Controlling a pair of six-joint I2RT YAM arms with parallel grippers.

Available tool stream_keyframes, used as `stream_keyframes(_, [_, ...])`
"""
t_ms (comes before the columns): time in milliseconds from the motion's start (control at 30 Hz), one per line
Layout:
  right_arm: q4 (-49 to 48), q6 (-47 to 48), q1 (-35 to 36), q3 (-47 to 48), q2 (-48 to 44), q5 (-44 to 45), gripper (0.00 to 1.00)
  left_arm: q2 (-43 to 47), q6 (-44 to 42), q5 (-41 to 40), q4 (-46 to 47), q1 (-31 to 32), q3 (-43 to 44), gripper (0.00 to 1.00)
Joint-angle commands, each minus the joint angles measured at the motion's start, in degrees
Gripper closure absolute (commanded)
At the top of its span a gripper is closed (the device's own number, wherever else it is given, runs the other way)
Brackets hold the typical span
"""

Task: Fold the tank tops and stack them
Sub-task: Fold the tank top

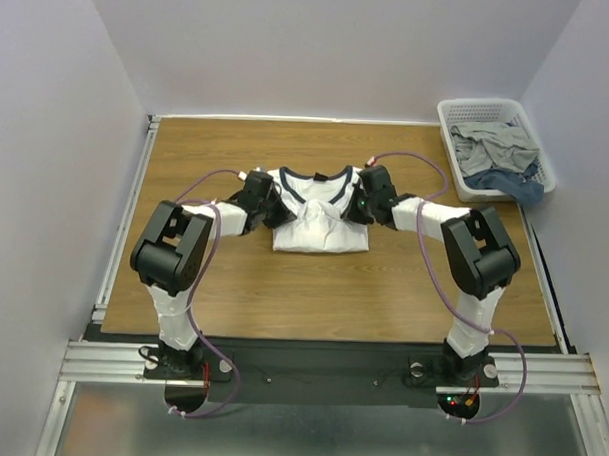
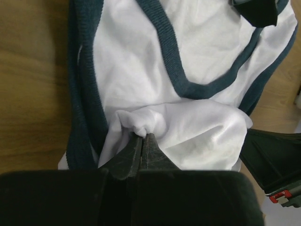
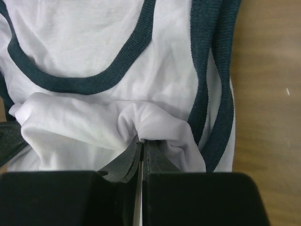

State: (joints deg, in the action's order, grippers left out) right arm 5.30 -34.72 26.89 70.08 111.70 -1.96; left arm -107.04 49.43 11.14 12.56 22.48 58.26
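A white tank top [image 1: 320,217] with navy neck and armhole trim lies partly folded at the middle of the table, its neck toward the far side. Its print is hidden. My left gripper [image 1: 268,204] is at its left side and is shut on a pinch of white cloth [image 2: 141,126]. My right gripper [image 1: 360,205] is at its right side and is shut on another pinch of white cloth [image 3: 150,127]. Both hold the folded-over hem just below the navy neckline [image 2: 188,87]. The navy neckline also shows in the right wrist view [image 3: 89,82].
A white basket [image 1: 451,121] stands at the far right corner with grey and blue clothes [image 1: 497,150] in it. Bare wooden table [image 1: 322,289] lies in front of the tank top. Grey walls close in on the left, right and far sides.
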Motion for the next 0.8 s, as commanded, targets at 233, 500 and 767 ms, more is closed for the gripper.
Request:
stream_keyframes(233, [-3.63, -12.54, 12.01, -33.91, -26.6, 3.69, 1.0, 20.35, 12.51, -1.73, 5.11, 16.18, -29.84, 1.0])
stream_keyframes(500, [6.45, -19.77, 19.07, -43.28, -51.38, 8.02, 0.99, 44.62, 15.44, -8.66, -10.34, 23.49, -33.49, 1.0])
stream_keyframes(767, [14.2, -16.52, 19.16, -34.15, -57.47, 11.97, 1.0, 52.2, 11.83, -14.04, -23.01, 23.4, -23.38, 1.0])
